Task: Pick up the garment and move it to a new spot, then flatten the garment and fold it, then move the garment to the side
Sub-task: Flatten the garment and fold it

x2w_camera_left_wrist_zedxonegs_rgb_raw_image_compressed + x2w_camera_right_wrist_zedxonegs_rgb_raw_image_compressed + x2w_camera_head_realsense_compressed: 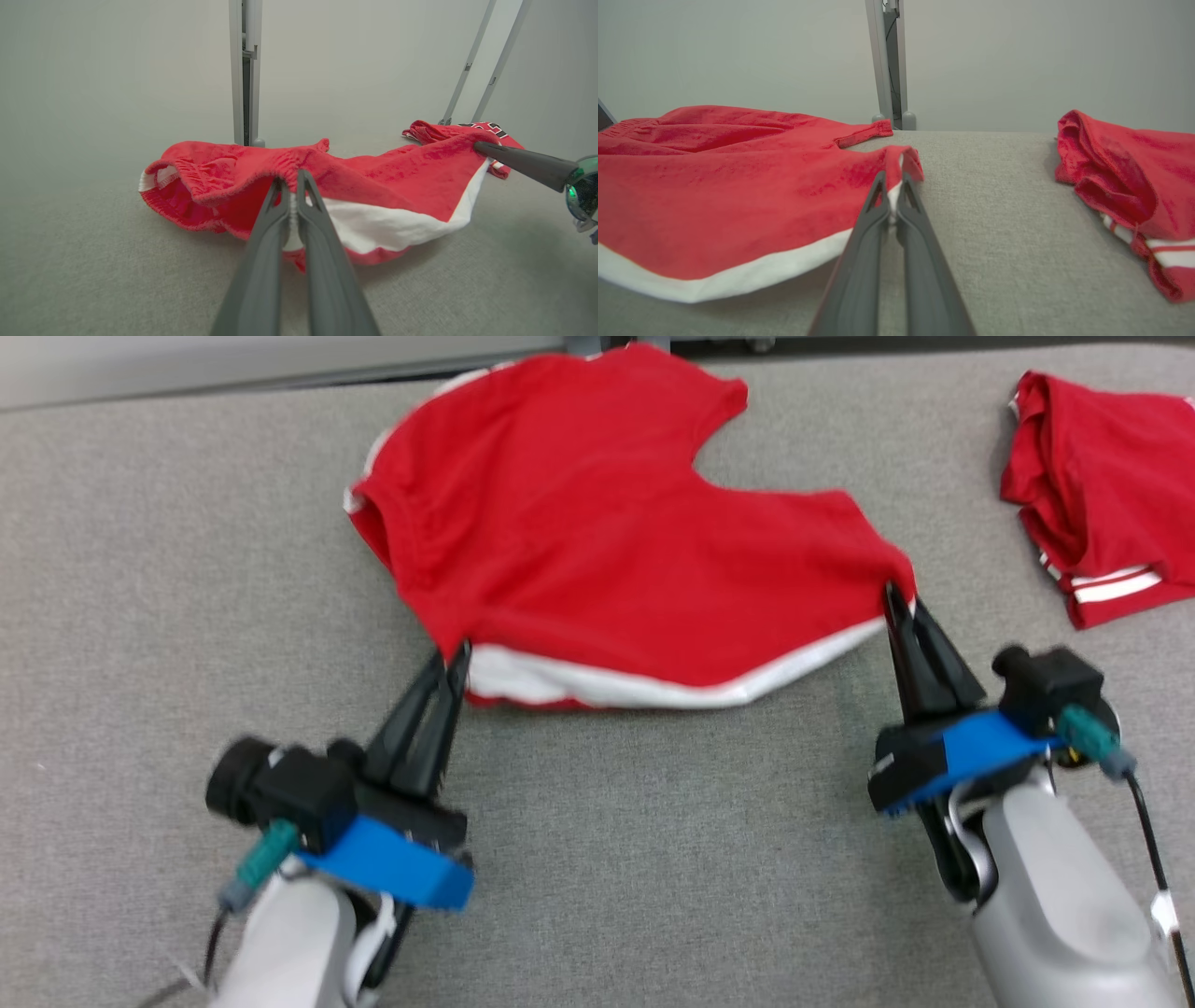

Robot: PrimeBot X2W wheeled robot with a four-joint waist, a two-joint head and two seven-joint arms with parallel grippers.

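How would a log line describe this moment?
left jaws: shut on red garment | right jaws: shut on red garment | hem: spread between

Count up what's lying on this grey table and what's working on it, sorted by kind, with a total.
Red fabric garments with white trim: 2 (spread red garment, crumpled red garment at the right)
Dark two-finger grippers: 2 (left gripper, right gripper, each shut on the spread red garment)
Total: 4

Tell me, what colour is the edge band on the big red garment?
White edge band on the red fabric garment; clearest in left wrist view.
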